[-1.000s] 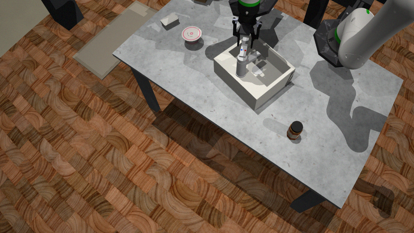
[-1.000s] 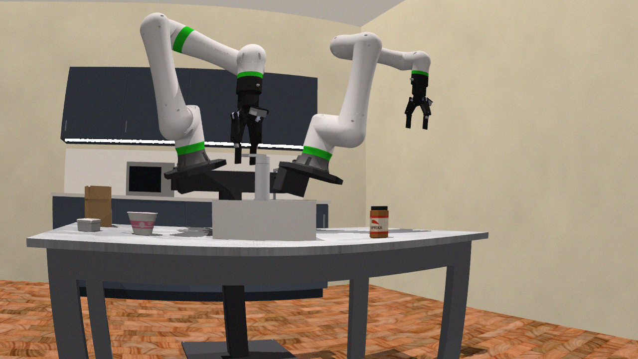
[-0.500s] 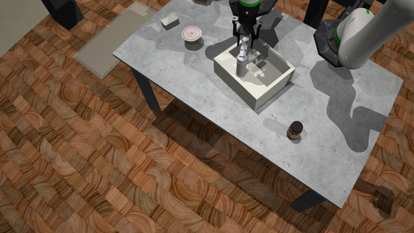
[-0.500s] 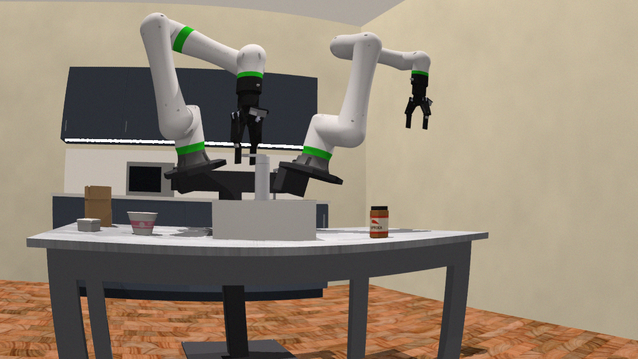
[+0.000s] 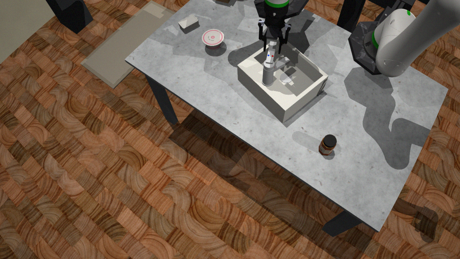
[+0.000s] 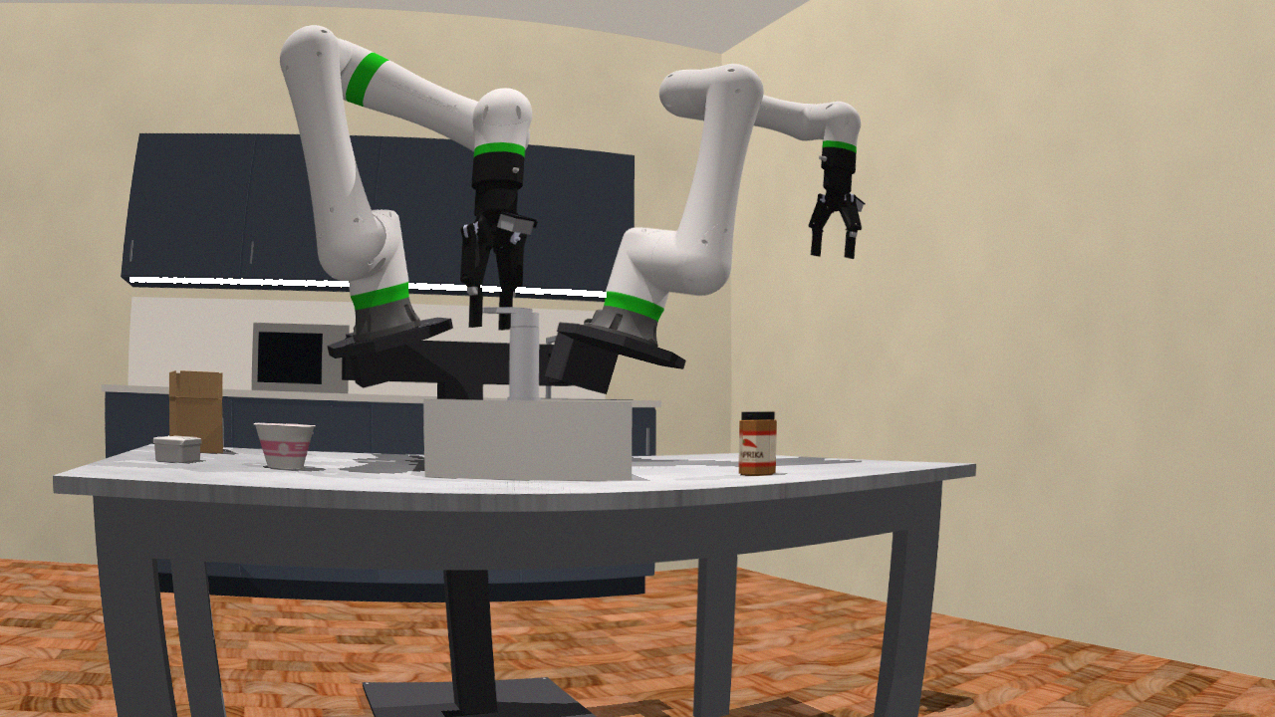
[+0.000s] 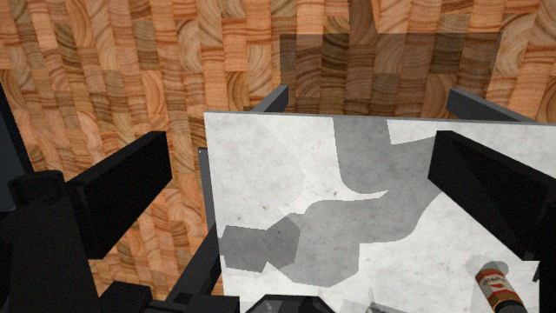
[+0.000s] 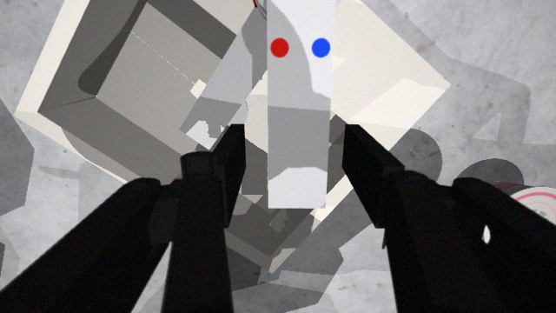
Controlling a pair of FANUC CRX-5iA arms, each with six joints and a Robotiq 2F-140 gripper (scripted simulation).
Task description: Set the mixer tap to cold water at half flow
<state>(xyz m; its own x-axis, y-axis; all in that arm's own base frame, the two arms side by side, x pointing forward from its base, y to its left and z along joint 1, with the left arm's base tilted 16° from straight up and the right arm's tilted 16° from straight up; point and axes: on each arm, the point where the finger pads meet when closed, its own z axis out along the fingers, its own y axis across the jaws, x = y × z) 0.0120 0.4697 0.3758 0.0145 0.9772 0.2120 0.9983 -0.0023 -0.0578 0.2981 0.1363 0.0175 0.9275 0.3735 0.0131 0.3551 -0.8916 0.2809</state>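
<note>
Right end effector (image 5: 272, 51) (image 6: 489, 324) (image 8: 294, 148): pointed down, fingers part-open, one on each side of the lever (image 5: 271, 51) (image 8: 297, 143), a gap showing on both sides; nothing grasped. Red and blue dots on the lever's top. Lever sits atop the mixer tap (image 5: 268, 75) (image 6: 524, 357), upright on the rim of a pale basin (image 5: 284, 108) (image 6: 527, 439). Basin on the grey table (image 5: 225, 99) (image 6: 357, 486) (image 7: 269, 174); paprika jar (image 5: 327, 144) (image 6: 757, 443) (image 7: 499, 289) and pink-banded tub (image 5: 212, 37) (image 6: 284, 445) (image 8: 536, 204) apart from it. Left end effector (image 6: 833, 256) (image 7: 300, 154): released, wide, raised well apart from the tap.
</note>
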